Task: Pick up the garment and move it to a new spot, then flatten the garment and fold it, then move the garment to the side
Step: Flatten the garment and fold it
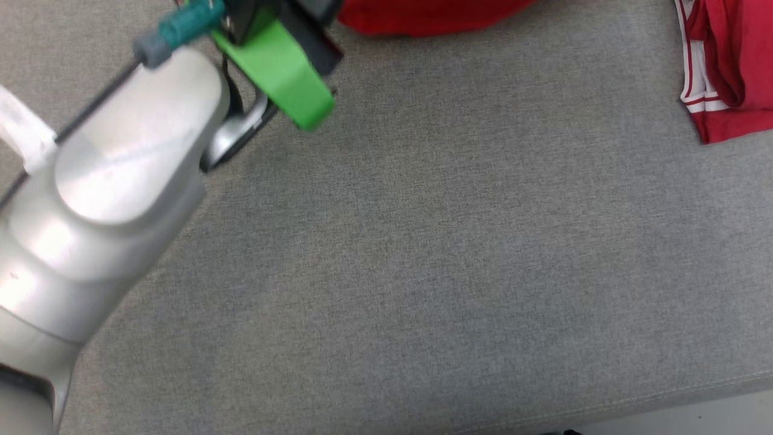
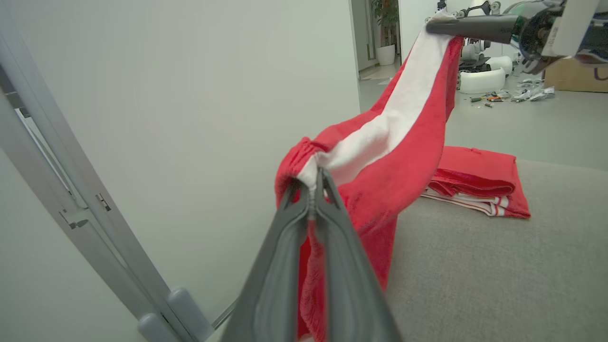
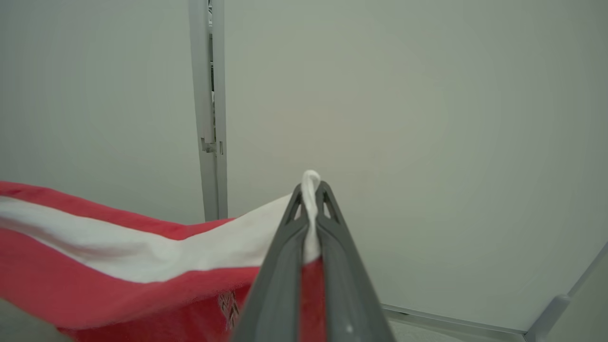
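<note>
Both raised, left pincer (image 2: 311, 184) and right pincer (image 3: 311, 190) clamp the garment (image 2: 394, 161) stretched between them.

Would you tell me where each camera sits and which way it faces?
Head view: on the head, down onto the grey cushion; left forearm shows.
Left wrist view: along the left gripper, shut on the garment, toward the room; right gripper holds its far end.
Right wrist view: along the right gripper toward a pale wall.
Shared: both wrist views, the garment; head and left wrist, the folded stack.
</note>
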